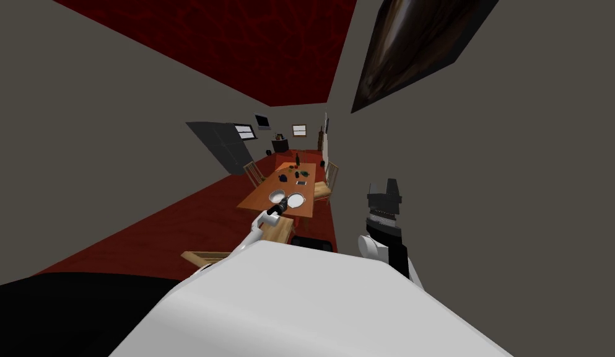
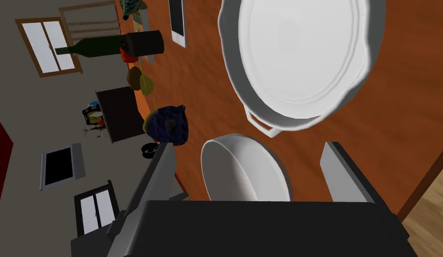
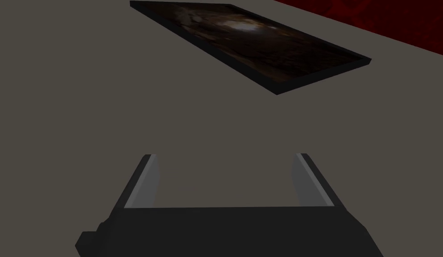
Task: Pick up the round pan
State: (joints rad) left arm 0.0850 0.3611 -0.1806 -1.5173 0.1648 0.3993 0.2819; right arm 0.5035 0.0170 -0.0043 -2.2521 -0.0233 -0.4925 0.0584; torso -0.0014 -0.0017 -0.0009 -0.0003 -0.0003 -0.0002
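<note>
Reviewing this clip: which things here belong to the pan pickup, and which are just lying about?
In the job: white round pan, bracketed by the open left hand; wooden table under it.

Lying about: large white handled dish, phone, green bottle, dark blue lump; right hand, open, idle by the wall.

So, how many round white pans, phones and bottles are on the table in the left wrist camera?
Round white pans: 2 (large handled pan, small pan)
Phone: 1
Bottle: 1
Total: 4
</note>
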